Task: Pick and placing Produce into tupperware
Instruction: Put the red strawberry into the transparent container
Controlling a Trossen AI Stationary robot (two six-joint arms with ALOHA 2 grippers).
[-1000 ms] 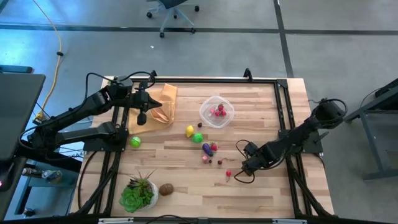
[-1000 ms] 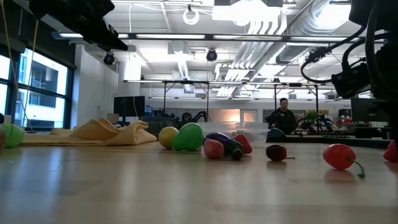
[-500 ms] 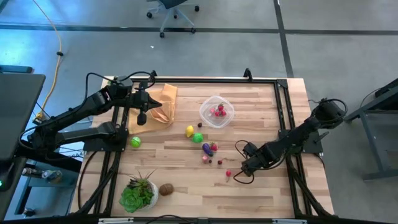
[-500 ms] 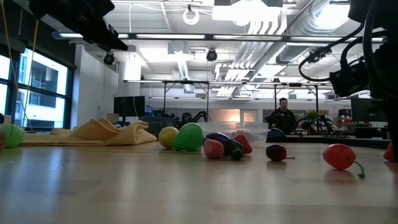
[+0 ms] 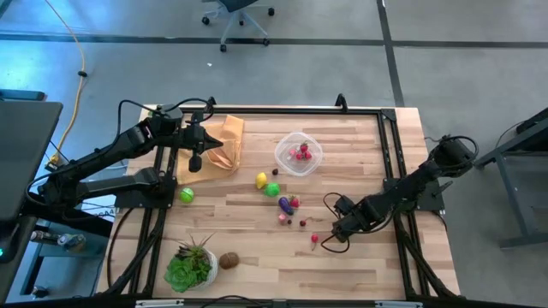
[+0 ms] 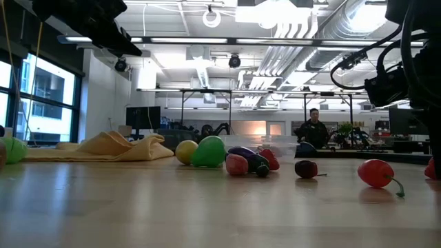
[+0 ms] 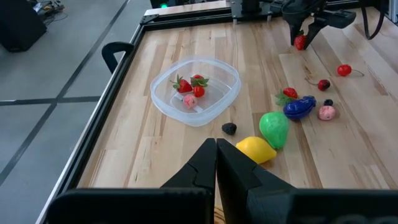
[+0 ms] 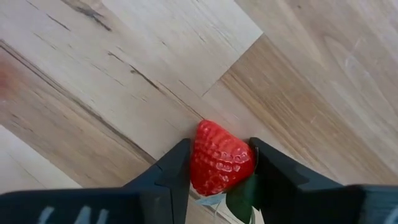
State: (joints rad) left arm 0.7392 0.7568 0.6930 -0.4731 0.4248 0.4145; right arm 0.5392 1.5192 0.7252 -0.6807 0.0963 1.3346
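Near the table's right front, the right gripper (image 8: 219, 163) is clamped on a red strawberry (image 8: 221, 157), fingers barely apart.

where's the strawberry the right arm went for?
Strawberry sits between the right gripper fingers, low over the table's right-front area, beside the red cherry.

Light is bright and even across the table (image 5: 342, 145), falling from ceiling lamps (image 6: 210, 17) that glare white in the level view. Shadows are faint: only small soft patches lie under the fruit close by the right gripper (image 8: 219, 163). In that gripper's own close view the strawberry (image 8: 221, 157) between its fingers is sharp, while the fingers (image 8: 168, 171) nearest the lens are soft and a pale red blur sits at one edge. In the level view the room behind is slightly hazy.
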